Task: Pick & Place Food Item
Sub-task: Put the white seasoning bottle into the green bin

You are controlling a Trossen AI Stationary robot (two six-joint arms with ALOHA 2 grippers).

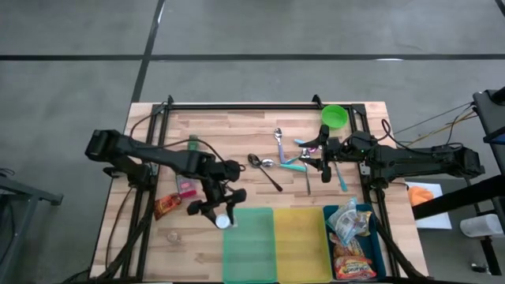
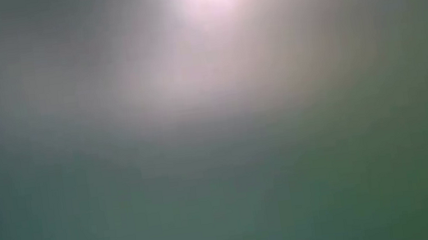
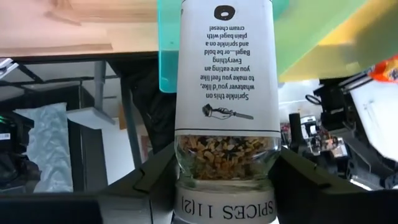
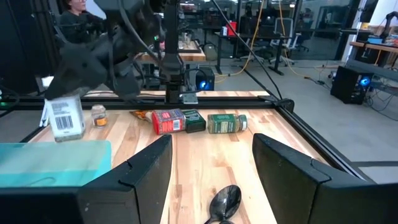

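Note:
A spice jar (image 3: pixel 225 68) with a white label and a seed mix inside sits in my left gripper (image 3: pixel 225 186), which is shut on it. In the high view the jar (image 1: pixel 224 220) is at the green tray's (image 1: pixel 248 264) top-left corner, under my left gripper (image 1: pixel 215 208). In the right wrist view it (image 4: pixel 63 117) hangs about upright. My right gripper (image 1: pixel 317 155) stands open and level above the cutlery at the table's right, touching nothing. The low view shows only blur. My left gripper pinches the jar between its two fingers (image 3: pixel 152 183) at the glass band just by the lid (image 3: pixel 224 163), which reads SPICES. The jar's base points away from the fingers. It hangs about upright, clear of the table.
A yellow tray (image 1: pixel 300 244) and a blue tray of snack packets (image 1: pixel 351 241) stand right of the green one. An orange packet (image 1: pixel 166 205), a red packet (image 1: pixel 186 188), a small jar (image 1: pixel 173 236), a green bowl (image 1: pixel 334 116) and spoons (image 1: pixel 264 163) lie on the table.

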